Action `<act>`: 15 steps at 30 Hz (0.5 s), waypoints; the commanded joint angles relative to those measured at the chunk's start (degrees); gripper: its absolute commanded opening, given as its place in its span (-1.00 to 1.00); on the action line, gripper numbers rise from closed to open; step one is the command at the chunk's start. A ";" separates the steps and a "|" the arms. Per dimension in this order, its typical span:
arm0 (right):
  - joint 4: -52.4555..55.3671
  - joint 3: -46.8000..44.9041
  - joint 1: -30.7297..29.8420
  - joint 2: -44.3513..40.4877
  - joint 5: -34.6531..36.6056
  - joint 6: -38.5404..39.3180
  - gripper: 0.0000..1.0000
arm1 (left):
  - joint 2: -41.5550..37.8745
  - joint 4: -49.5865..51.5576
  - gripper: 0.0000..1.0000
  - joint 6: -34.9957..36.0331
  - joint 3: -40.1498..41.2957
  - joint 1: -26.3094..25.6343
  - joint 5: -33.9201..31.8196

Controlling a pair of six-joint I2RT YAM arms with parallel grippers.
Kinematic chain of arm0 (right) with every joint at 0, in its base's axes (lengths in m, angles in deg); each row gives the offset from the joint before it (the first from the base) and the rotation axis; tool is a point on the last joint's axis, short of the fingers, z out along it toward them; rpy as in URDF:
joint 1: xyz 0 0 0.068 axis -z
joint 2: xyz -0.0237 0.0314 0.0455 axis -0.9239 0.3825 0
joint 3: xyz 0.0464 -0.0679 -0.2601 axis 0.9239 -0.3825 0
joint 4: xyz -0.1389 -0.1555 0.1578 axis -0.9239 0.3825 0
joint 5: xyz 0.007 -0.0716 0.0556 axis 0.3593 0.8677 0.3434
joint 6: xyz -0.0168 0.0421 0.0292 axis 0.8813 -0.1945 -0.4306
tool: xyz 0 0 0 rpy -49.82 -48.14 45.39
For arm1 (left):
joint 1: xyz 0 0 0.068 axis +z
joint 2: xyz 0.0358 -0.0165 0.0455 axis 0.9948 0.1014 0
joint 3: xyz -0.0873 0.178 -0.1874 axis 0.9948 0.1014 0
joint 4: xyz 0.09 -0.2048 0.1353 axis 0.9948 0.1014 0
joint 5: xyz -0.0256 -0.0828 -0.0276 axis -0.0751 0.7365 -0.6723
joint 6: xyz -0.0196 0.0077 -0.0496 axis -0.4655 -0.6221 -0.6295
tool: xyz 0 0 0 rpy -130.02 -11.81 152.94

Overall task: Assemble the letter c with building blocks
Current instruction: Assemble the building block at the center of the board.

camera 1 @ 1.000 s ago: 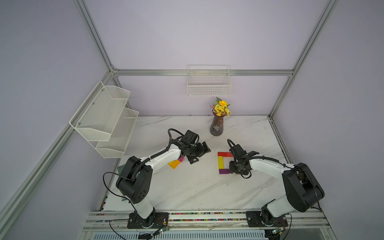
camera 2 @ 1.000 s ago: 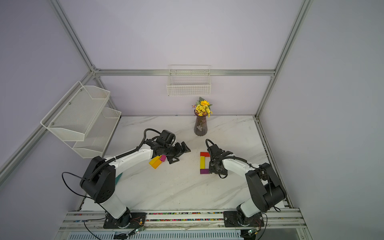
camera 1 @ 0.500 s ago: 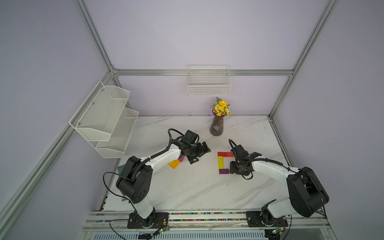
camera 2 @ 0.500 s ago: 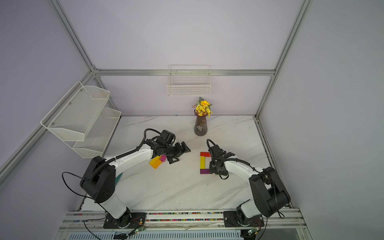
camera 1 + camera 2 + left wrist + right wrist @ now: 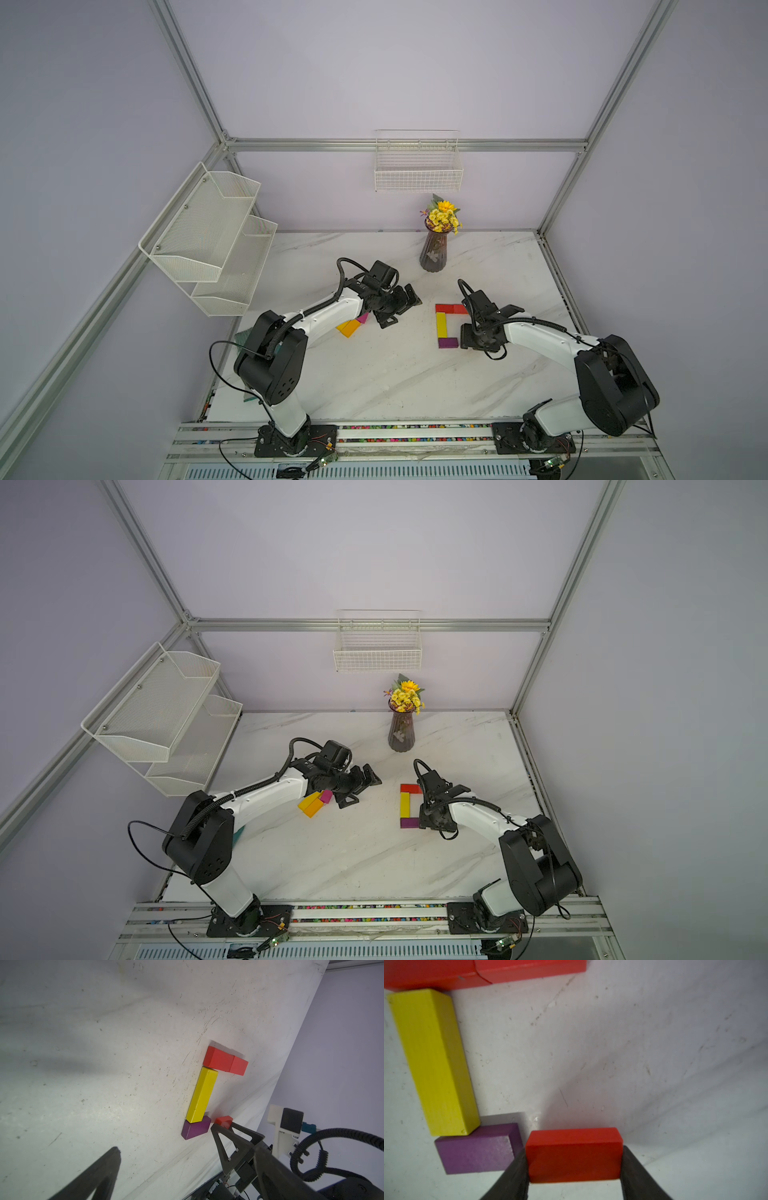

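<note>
Overhead, in both top views, the left gripper [image 5: 400, 311] hangs wide open and empty near the spare blocks [image 5: 349, 328], while the right gripper [image 5: 467, 340] sits low beside the purple block [image 5: 448, 342]. From the left wrist, a yellow block [image 5: 202, 1095] links the red pair [image 5: 225, 1062] to the purple one. From the right wrist, the jaws clamp a red block [image 5: 574, 1153] just beside the purple, probably the last piece of the C's lower arm. Next it needs setting flush, then releasing.

White marble-look worktop [image 5: 374, 374]. Dark glass vase [image 5: 432, 255] with yellow flowers [image 5: 444, 216] stands upright near its back edge. White wire basket [image 5: 417, 172] hangs on back wall. Two-tier white mesh shelf [image 5: 208, 232] at left side. Aluminium frame rails [image 5: 399, 145] around.
</note>
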 commanded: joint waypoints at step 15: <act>1.06 1.25 0.35 -0.97 -0.72 -1.31 0.55 | 0.41 -1.68 1.00 -1.12 -2.38 -0.60 0.51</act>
